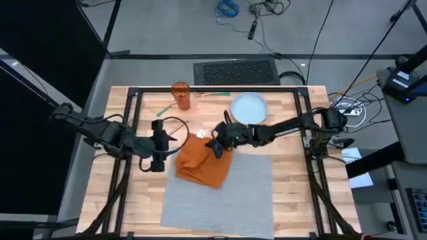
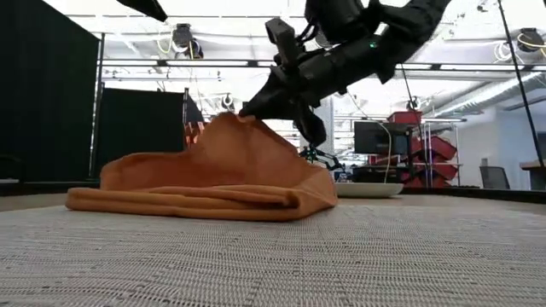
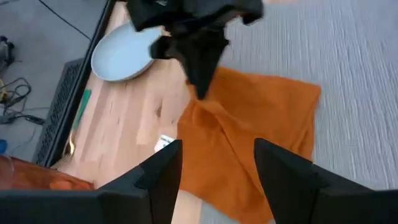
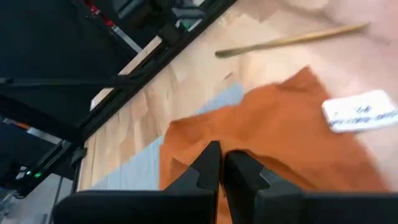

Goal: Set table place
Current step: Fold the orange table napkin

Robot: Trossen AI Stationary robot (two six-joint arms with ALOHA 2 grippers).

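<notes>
An orange cloth napkin (image 1: 200, 165) lies partly on the far left corner of the grey woven placemat (image 1: 223, 197) and partly on the wooden table (image 1: 293, 173). My right gripper (image 1: 217, 148) reaches in from the right and is shut on the napkin, drawing it up into a peak (image 2: 232, 121). My left gripper (image 1: 162, 143) hovers open just left of the napkin and touches nothing; its view looks across the napkin (image 3: 249, 130). A round pale plate (image 1: 248, 107) rests on the table beyond the placemat. My right gripper pinches a raised fold of the napkin (image 4: 249, 140) between its two shut fingers, near the napkin's far right part. The fingers slant down from the right. The pinched spot is lifted into a peak, while the napkin's other folds still lie on the placemat and table.
An orange tumbler (image 1: 181, 95) stands at the far left of the table, with a green-handled utensil (image 1: 163, 108) beside it. A wooden utensil (image 4: 292, 40) lies past the napkin. A white tag (image 4: 360, 112) shows on the napkin. Bare placemat stretches toward the near edge.
</notes>
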